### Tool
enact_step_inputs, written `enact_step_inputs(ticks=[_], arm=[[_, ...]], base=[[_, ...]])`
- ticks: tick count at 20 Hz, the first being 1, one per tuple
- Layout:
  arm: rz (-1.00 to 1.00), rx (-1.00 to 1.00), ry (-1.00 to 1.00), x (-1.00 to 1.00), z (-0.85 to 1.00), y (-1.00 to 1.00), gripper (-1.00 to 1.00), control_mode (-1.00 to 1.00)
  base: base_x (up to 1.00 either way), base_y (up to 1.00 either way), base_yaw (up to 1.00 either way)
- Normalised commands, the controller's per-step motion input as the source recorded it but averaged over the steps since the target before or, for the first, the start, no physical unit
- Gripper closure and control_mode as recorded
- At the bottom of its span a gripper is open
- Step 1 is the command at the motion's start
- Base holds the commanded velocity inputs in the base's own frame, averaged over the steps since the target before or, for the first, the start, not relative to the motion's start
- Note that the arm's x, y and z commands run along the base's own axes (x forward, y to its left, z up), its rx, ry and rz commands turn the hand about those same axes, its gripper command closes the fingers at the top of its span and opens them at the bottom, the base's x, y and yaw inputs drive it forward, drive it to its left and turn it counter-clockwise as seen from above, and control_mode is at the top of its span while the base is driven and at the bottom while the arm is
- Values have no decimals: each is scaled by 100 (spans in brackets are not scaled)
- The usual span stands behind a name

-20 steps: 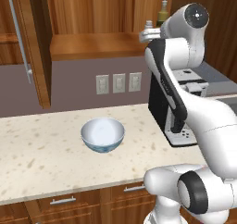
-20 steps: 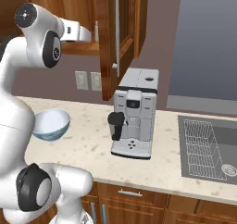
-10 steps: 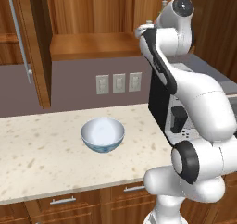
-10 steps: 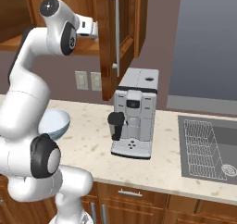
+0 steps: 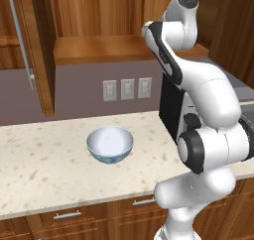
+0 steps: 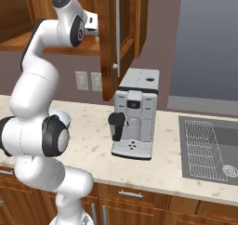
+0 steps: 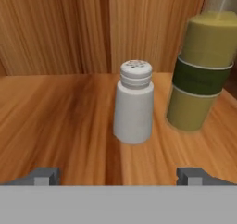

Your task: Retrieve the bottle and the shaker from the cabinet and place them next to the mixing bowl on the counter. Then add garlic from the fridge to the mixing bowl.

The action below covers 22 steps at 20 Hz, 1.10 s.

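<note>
In the hand view my gripper is open, its two dark tips wide apart low over the wooden cabinet shelf, with nothing between them. The pale grey-white shaker stands upright a short way ahead, roughly centred between the tips. To its right, a little farther back, stands the olive-green bottle with a dark band; its neck is cut off by the frame. The mixing bowl, white inside and blue-patterned outside, sits on the beige counter below the open cabinet.
The cabinet's open door with its silver bar handle hangs right of my hand. A coffee machine stands on the counter to the right, and a sink lies beyond it. Wall outlets sit behind the bowl.
The arm has reached forward, bringing the hand closer to the cabinet shelf. The jaws have stayed open. The bowl has not moved.
</note>
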Motion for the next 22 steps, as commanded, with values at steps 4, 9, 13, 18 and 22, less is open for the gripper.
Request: enact_step_inputs(ticks=[4, 9, 13, 18, 22], arm=[[0, 8, -1, 49, -5, -1, -100, -100], [0, 3, 0, 20, 0, -20, -100, -100], [0, 0, 0, 3, 0, -7, -100, -100], [0, 0, 0, 1, -14, 0, -100, -100], [0, 0, 0, 10, -20, 0, -100, -100]], base=[[0, 0, 0], [0, 0, 0], [0, 0, 0], [0, 0, 0], [0, 0, 0]])
